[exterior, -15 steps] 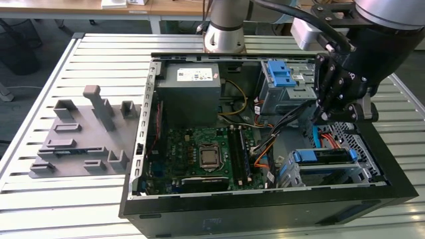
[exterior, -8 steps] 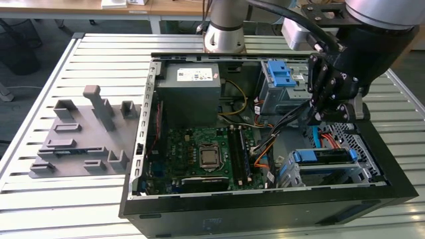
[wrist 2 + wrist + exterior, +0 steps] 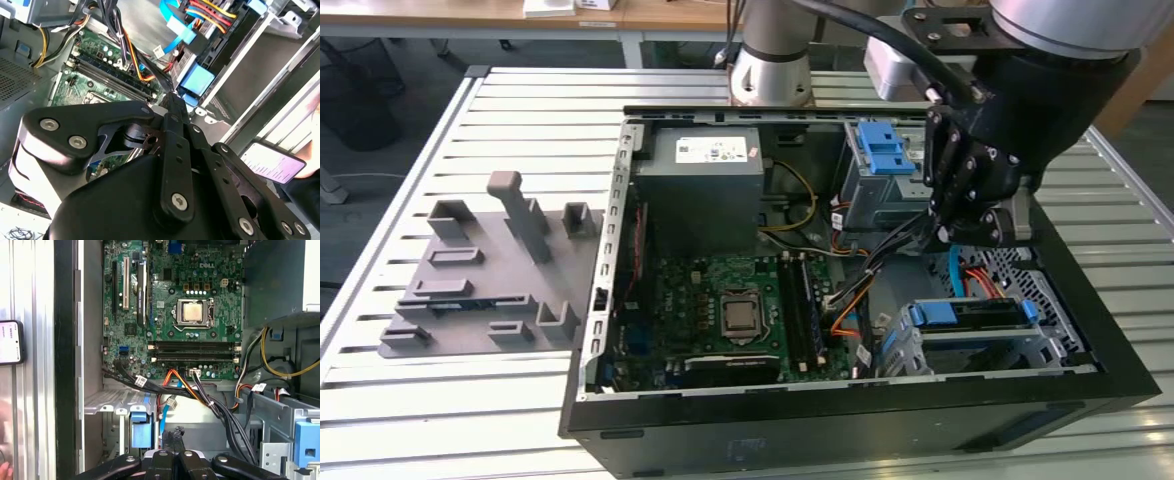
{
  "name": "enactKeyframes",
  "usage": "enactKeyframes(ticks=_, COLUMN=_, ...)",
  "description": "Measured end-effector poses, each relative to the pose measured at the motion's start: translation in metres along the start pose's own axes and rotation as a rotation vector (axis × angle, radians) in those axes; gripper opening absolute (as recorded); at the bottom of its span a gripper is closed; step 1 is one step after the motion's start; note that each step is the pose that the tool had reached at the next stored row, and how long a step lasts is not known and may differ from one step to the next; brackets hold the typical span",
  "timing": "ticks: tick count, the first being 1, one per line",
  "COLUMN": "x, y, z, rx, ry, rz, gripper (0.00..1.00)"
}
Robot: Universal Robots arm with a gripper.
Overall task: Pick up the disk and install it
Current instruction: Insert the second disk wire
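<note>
Robot arm's tool [image 3: 983,225], fingers together and empty, hangs inside an open computer case [image 3: 854,420] at its three o'clock side, above the bracketed disk [image 3: 974,315] seated in its bay.

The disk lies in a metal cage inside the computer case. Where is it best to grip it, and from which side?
Probably by the blue bracket along the two long edges of the disk, coming straight from above: it lies flat, its top is open, and the cage walls and cables crowd its sides.
</note>
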State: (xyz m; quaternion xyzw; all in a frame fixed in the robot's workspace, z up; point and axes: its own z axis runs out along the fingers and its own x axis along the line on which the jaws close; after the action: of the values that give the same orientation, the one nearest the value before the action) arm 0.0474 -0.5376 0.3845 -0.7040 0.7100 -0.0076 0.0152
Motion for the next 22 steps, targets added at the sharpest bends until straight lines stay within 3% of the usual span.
enactKeyframes(ticks=7, x=0.0001, y=0.0102, z=-0.0003, rx=-0.0002, ry=0.0000, rz=0.000, gripper=0.11)
enactKeyframes(ticks=22, x=0.0000, y=0.0035, z=-0.0001, rx=0.0000, ry=0.0000, rz=0.000, gripper=0.11)
